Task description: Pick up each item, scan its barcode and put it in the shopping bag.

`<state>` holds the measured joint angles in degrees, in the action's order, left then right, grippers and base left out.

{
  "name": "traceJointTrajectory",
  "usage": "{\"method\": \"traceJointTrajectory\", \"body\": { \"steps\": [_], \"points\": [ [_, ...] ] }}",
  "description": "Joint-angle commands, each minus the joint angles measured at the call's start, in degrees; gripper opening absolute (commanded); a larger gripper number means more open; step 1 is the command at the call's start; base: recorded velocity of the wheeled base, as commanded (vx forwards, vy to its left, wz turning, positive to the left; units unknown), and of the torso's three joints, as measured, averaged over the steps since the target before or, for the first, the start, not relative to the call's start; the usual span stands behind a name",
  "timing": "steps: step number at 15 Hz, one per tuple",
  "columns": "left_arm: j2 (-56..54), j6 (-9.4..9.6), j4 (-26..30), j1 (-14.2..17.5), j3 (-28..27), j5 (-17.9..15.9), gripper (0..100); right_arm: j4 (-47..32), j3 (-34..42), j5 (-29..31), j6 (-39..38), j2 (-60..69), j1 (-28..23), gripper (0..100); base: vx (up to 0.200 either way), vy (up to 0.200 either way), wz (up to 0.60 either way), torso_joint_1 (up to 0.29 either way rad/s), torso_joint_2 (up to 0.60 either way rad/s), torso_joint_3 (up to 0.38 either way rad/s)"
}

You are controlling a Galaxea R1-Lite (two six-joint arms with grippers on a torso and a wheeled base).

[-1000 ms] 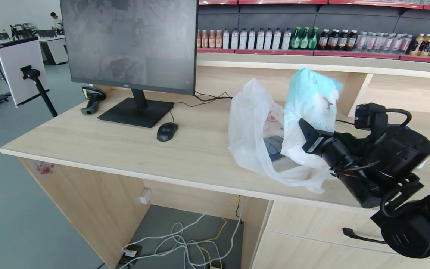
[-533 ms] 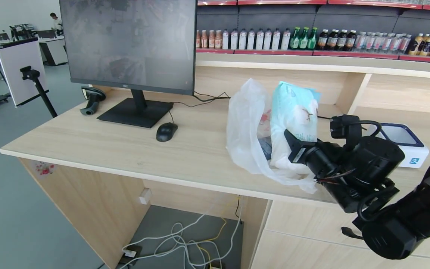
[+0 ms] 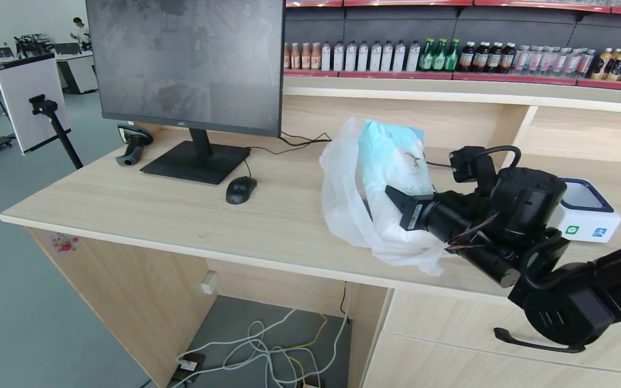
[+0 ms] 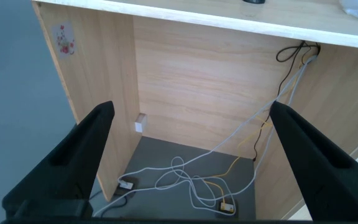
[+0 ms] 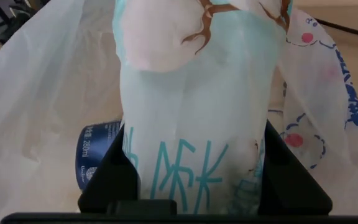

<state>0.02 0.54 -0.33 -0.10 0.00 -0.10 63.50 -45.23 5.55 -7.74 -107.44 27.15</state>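
Right gripper [image 5: 197, 186] is clamping the pale-teal soft pack [image 5: 197, 93], one finger on each side of its lower end. Pack is standing tilted inside the mouth of the white shopping bag [image 3: 343, 210], with the bag's film wrapping around it. One dark blue item [image 5: 98, 152] is lying in the bag, just beside the pack.

Left gripper [image 4: 191, 162] is hanging with its fingers spread wide and holding nothing, below the counter [image 3: 181, 210] edge, facing the cables underneath.

Bag's lower fold is sitting close to the counter's front edge. Bare counter is lying between the bag and the mouse [image 3: 241, 189].

Counting:
- one pack
- one bag
- one monitor [image 3: 186, 64]
- one mouse
- one handheld scanner [image 3: 133, 143]
- one white scanner box [image 3: 585, 210], to the right of the bag
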Motion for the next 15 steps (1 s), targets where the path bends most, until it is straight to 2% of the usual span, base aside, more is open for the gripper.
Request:
{"method": "traceJointTrajectory", "body": {
  "steps": [1,4,13,15],
  "points": [
    [0.0,-0.01,0.0,0.0,0.0,0.0,100,-6.5,-2.9,-2.2,-0.8,5.7,-0.1,0,0.000,0.000,0.00,0.000,0.00,0.000],
    [0.0,-0.01,0.0,0.0,0.0,0.0,100,-12.6,-6.9,-5.0,-1.9,5.6,0.0,0,0.000,0.000,0.00,0.000,0.00,0.000],
    [0.0,-0.01,0.0,0.0,0.0,0.0,100,-9.9,1.7,-5.5,-1.8,4.5,-0.3,0,0.000,0.000,0.00,0.000,0.00,0.000],
    [0.0,-0.01,-0.1,0.0,0.0,0.0,100,-8.4,1.4,-5.6,-1.8,3.5,0.5,0,0.000,0.000,0.00,0.000,0.00,0.000]
  ]
}}
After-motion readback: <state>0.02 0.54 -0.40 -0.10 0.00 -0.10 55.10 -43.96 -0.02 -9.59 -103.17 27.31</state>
